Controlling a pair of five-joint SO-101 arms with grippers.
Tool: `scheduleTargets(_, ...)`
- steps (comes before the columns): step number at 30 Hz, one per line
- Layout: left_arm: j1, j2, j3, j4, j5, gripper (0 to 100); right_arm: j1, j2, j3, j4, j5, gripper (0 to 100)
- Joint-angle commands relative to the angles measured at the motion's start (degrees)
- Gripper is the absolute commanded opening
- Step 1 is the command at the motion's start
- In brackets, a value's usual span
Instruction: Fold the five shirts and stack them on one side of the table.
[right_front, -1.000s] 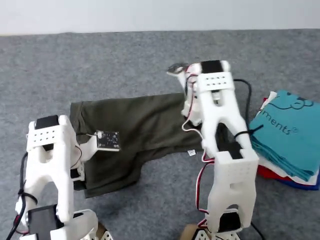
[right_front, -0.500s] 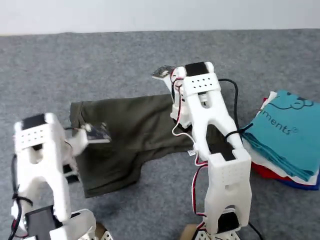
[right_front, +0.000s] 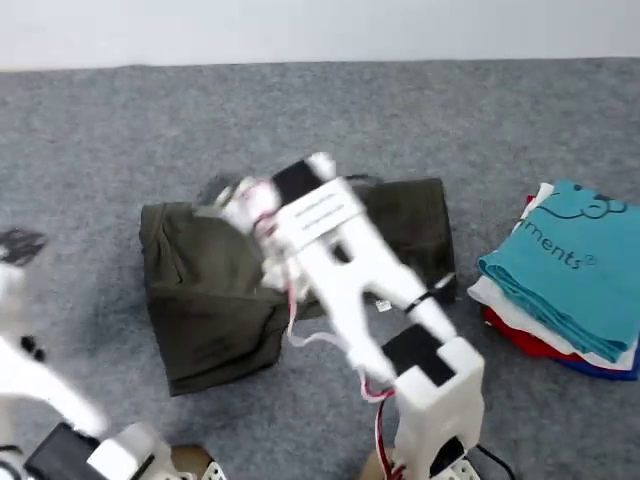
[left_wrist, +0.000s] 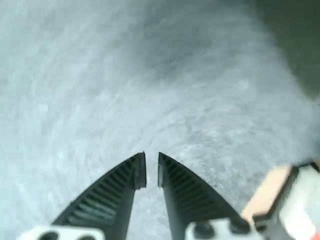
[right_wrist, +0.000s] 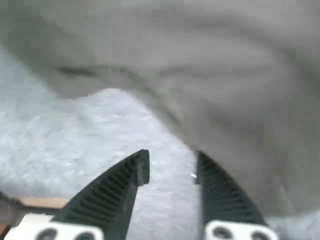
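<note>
Biggest worry for me is the green shirt (right_front: 205, 300). It's only half folded: the right part is doubled over, the near-left part lies lumpy and sticks out toward the arms. A grab at a bunched spot could catch two layers or just a wrinkle, and then a pull would drag the whole shirt across the table (left_wrist: 100, 75) instead of turning one flap. The wires (right_front: 300, 335) under the right arm (right_front: 350, 270) hang low over the shirt's middle too, so a low sweep might snag the cloth and undo the fold.

Poses, closest first. The left arm (right_front: 30, 370) sits off the shirt's near-left side, clear of the fabric. The left gripper (left_wrist: 147, 170) points at bare table left of the shirt, jaws all but together with nothing between them. The right arm leans from the shirt's near-right side diagonally across it, and the right gripper (right_wrist: 170, 172) hangs over the middle of the shirt's near edge with its jaws spread apart, gripping nothing as far as I can tell.

The stack of folded shirts (right_front: 575, 270), teal one on top, sits to the right of the green shirt, not touching it.
</note>
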Motion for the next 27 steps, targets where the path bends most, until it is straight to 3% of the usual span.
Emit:
scheduleTargets(1,-6.7,-1.1,2.2,-5.6,7.2,5,-8.1,-3.7,0.4,1.8,0.9,21.0)
scheduleTargets(15,-15.4,-1.1,3.4,-7.1,11.4,5,-26.5,4.4,4.7,-8.7,1.9,21.0)
scheduleTargets(27,-18.9,-1.2,3.4,-7.1,11.4,4,-27.6,16.0,4.4,-16.7,1.8,21.0)
